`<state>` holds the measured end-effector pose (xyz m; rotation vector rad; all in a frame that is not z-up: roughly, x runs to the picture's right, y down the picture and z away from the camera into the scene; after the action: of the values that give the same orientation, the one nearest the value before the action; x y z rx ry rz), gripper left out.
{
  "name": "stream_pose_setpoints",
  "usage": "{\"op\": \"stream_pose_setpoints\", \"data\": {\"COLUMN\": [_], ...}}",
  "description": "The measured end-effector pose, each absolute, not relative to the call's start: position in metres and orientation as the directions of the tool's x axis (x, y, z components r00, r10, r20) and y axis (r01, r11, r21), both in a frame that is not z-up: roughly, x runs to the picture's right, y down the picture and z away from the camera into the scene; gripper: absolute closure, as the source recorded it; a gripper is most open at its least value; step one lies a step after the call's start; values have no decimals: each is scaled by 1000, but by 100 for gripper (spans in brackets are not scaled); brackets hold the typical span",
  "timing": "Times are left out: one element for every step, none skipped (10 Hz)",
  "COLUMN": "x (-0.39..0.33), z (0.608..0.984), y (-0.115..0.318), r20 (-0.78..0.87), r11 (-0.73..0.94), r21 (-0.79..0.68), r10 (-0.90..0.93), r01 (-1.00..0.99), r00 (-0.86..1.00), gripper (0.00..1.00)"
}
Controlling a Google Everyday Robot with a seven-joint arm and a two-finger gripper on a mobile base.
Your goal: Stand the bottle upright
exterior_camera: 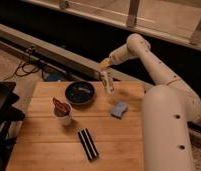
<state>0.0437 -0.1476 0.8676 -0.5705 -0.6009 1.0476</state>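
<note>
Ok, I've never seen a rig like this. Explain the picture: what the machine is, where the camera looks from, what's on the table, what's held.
The white machine on the right is a mobile robot with one arm. There is only one picture, looking down on a wooden table from above its near side. At the arm's end is the gripper, right at the top of a slim whitish bottle that hangs in the air, close to upright, near the table's far edge. The bottle is actually gripped. On the table: a dark bowl, a white cup with something red in it, a blue sponge and a dark striped bar.
</note>
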Motion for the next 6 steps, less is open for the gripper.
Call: {"op": "stream_pose_setpoints", "data": {"x": [45, 44, 43, 43, 42, 41], "z": [862, 858, 856, 854, 854, 855], "y": [-147, -145, -142, -140, -139, -138], "r20": [260, 357, 395, 413, 425, 438], "r11": [423, 465, 484, 499, 514, 533], "r21": [-683, -673, -668, -662, -656, -647], "r10": [903, 885, 875, 865, 857, 845], "r01": [-596, -575, -565, -559, -553, -545], "r00": [343, 298, 282, 283, 293, 306], "gripper": [100, 100, 100, 100, 100, 100]}}
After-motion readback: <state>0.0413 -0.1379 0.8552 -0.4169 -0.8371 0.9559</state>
